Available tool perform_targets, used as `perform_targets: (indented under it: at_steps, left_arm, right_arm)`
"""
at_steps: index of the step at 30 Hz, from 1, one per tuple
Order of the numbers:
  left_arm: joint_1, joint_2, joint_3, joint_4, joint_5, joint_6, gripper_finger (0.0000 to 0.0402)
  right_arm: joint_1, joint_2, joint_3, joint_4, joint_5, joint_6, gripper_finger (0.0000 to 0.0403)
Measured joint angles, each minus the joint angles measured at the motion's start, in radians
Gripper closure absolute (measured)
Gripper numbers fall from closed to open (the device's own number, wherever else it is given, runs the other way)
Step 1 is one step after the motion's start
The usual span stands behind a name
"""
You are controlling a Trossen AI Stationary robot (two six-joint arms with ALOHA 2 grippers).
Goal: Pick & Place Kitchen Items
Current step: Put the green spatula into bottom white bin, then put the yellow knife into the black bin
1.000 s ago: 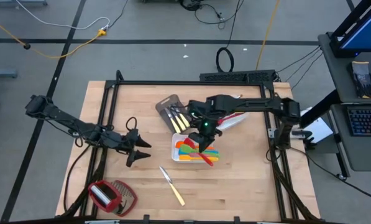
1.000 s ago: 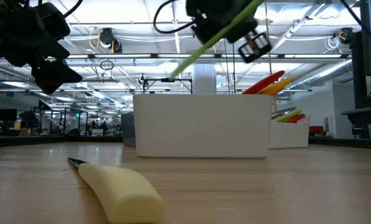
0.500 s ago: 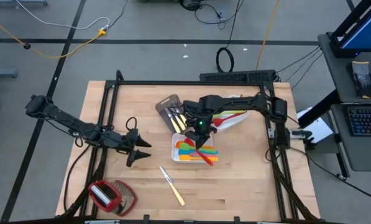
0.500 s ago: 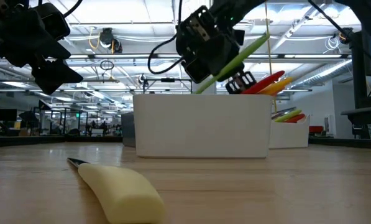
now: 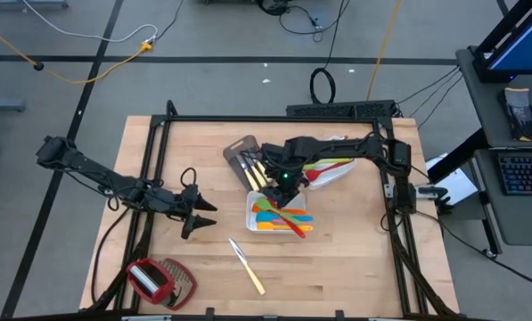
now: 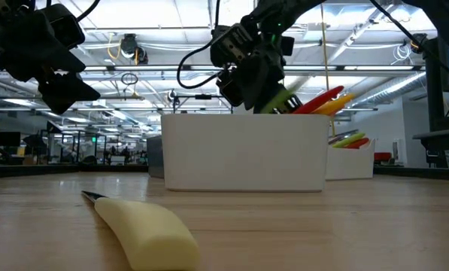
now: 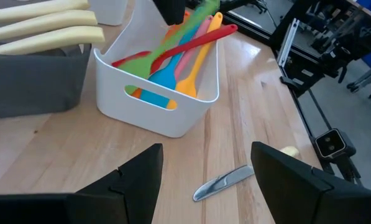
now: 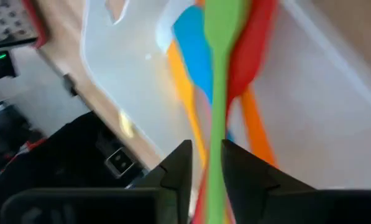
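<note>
A white tray (image 5: 258, 207) at the table's middle holds several coloured spoons and spatulas. My right gripper (image 5: 282, 183) hangs over its far end, tilted down, fingers slightly open. A green spatula (image 8: 219, 74) lies slanting in the tray on the other utensils, its handle running up between my fingers; only a short green piece (image 6: 283, 98) shows above the rim. My left gripper (image 5: 208, 214) waits open to the tray's left, above the table. A pale-handled knife (image 5: 246, 265) lies flat on the wood near the front. My right gripper has the green spatula's handle (image 8: 215, 155) standing between its two fingers, which come slanting down from the far right, along the handle. Whether a finger touches the handle I cannot tell. The spatula's blade end rests in the tray.
A grey tray (image 5: 241, 147) with pale-handled knives stands just beyond the white tray's left. A second white tray (image 5: 335, 171) with utensils sits behind my right arm. A red-and-silver thing (image 5: 159, 281) lies at the near left corner. Bare wood lies around the loose knife.
My right gripper has come down and a little toward the table's left, onto the white tray's far end. The green spatula, which stuck up slanting well above the tray, has sunk into it; only a short piece shows over the rim.
</note>
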Motion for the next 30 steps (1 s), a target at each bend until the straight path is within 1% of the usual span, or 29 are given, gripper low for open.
perform_targets:
  at_steps: [3, 9, 14, 17, 26, 30]
  left_arm:
    - [0.0, 0.0, 0.0, 0.0, 0.0, 0.0, 0.0151]
    - [0.0, 0.0, 0.0, 0.0, 0.0, -0.006, 0.0151]
    - [0.0, 0.0, 0.0, 0.002, 0.0, -0.023, 0.0151]
    - [0.0, 0.0, 0.0, 0.003, 0.0, -0.026, 0.0151]
    - [0.0, 0.0, 0.0, 0.008, 0.0, -0.019, 0.0151]
    - [0.0, 0.0, 0.0, 0.013, -0.001, 0.0, 0.0151]
  right_arm:
    - [0.005, 0.0, 0.0, -0.002, 0.051, 0.003, 0.0309]
    - [0.006, -0.012, 0.0, -0.032, 0.049, 0.008, 0.0275]
    - [0.006, -0.049, 0.001, -0.095, 0.055, -0.006, 0.0273]
    - [0.006, -0.083, 0.002, -0.086, 0.067, 0.003, 0.0281]
    - [0.044, -0.237, 0.001, -0.037, 0.284, 0.036, 0.0305]
    - [0.092, -0.323, 0.001, -0.008, 0.44, 0.084, 0.0312]
